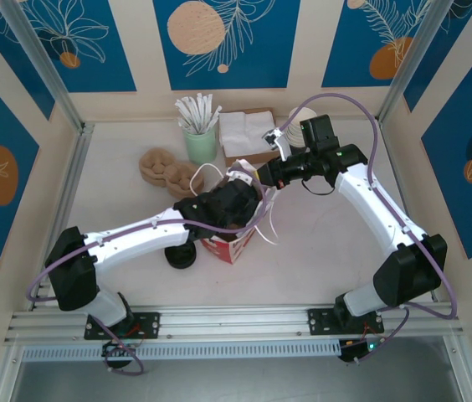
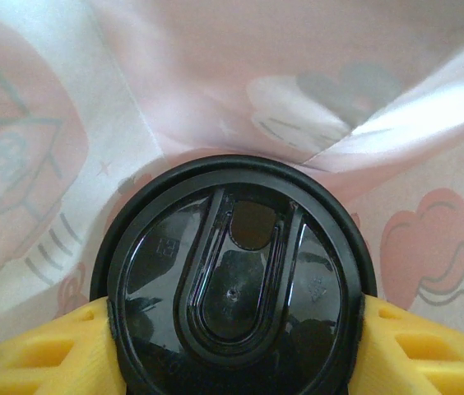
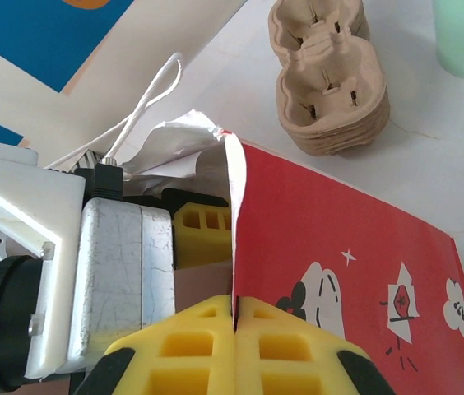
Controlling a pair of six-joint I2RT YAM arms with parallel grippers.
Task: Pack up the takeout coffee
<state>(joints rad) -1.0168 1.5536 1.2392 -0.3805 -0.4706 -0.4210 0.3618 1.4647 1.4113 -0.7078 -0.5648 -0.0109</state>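
Observation:
The takeout coffee (image 2: 236, 288) shows its round black lid from above, down inside the red paper bag (image 1: 234, 244). My left gripper (image 2: 236, 333) is shut on the cup, one yellow finger (image 2: 51, 354) pressed on each side of the lid. The bag's pale inner walls (image 2: 215, 82) rise around it. In the top view the left gripper (image 1: 232, 209) reaches into the bag's mouth. My right gripper (image 3: 235, 311) is shut on the bag's upper rim (image 3: 234, 206), holding that side up; seen from above, the right gripper (image 1: 263, 177) sits at the bag's far right edge.
A stack of brown pulp cup carriers (image 1: 165, 167) lies behind the bag to the left. A green cup of wrapped stirrers (image 1: 200, 138) and a box of napkins (image 1: 248, 134) stand at the back. A low stack of black lids (image 1: 181, 255) sits under the left arm.

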